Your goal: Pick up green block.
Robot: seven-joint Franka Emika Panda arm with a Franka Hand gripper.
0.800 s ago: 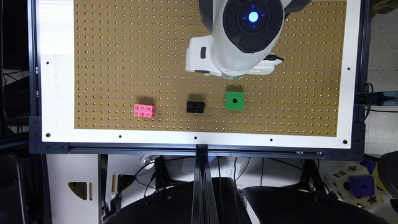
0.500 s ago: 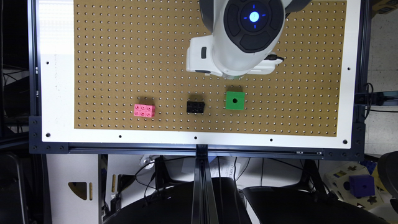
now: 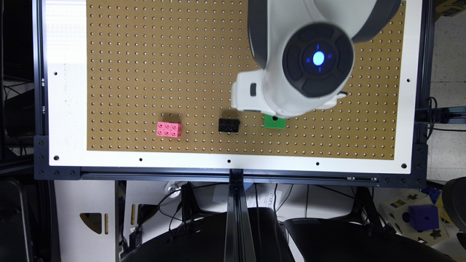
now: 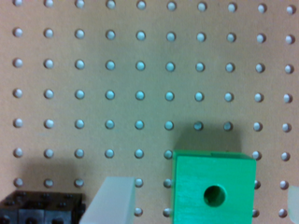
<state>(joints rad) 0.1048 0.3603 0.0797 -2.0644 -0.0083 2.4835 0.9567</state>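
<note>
The green block (image 3: 275, 123) lies on the brown pegboard (image 3: 145, 54), its far part covered by the white arm in the exterior view. My gripper (image 3: 260, 96) hangs just over it. In the wrist view the green block (image 4: 212, 186) shows its round dark hole, and my gripper (image 4: 205, 186) is open. One pale fingertip (image 4: 112, 200) stands between the block and the black studded brick (image 4: 42, 207); the other fingertip (image 4: 294, 198) sits at the frame edge on the block's opposite side. Neither touches the block.
The black studded brick (image 3: 229, 125) lies close to the green block on the exterior view's left. A pink studded brick (image 3: 169, 129) lies further left. The board's white border (image 3: 233, 160) and dark frame rail run just below the row of bricks.
The arm has moved toward the bottom of the exterior view and slightly right, so it now covers the far part of the green block. The bricks have not moved.
</note>
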